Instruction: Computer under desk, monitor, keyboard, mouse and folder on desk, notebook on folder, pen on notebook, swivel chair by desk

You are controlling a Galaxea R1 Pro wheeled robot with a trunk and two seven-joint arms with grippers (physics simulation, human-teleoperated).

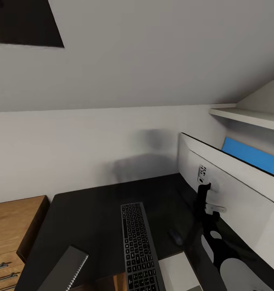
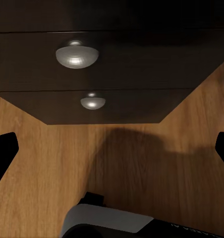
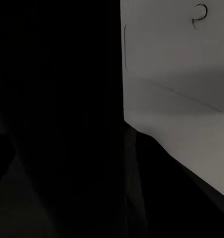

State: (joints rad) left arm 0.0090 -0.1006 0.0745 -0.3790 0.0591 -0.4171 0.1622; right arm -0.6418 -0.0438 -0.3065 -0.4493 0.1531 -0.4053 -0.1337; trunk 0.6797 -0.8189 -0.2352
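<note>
The glossy black desk (image 1: pixel 84 218) lies below me. The slim dark keyboard (image 1: pixel 138 246) lies lengthwise in its middle. A small dark mouse (image 1: pixel 176 237) sits just right of it. The monitor (image 1: pixel 230 194) stands at the right with its white back toward me, my black right gripper in front of it. A bright blue flat rectangle (image 1: pixel 250 155), seemingly the folder, shows past the monitor's top edge; what it rests on is hidden. A grey spiral notebook (image 1: pixel 64 268) lies at the desk's front left. The monitor's light back is close in the right wrist view. My left gripper (image 2: pixel 112 153) is open above the wood floor, facing the drawer unit (image 2: pixel 112 69).
A low oak chest (image 1: pixel 15 230) with bar handles stands left of the desk. A white shelf (image 1: pixel 250 117) juts out at the upper right under a sloped ceiling. A light grey box top (image 1: pixel 177 270) shows below the desk's front edge. Round silver knobs (image 2: pixel 76 54) mark the drawers.
</note>
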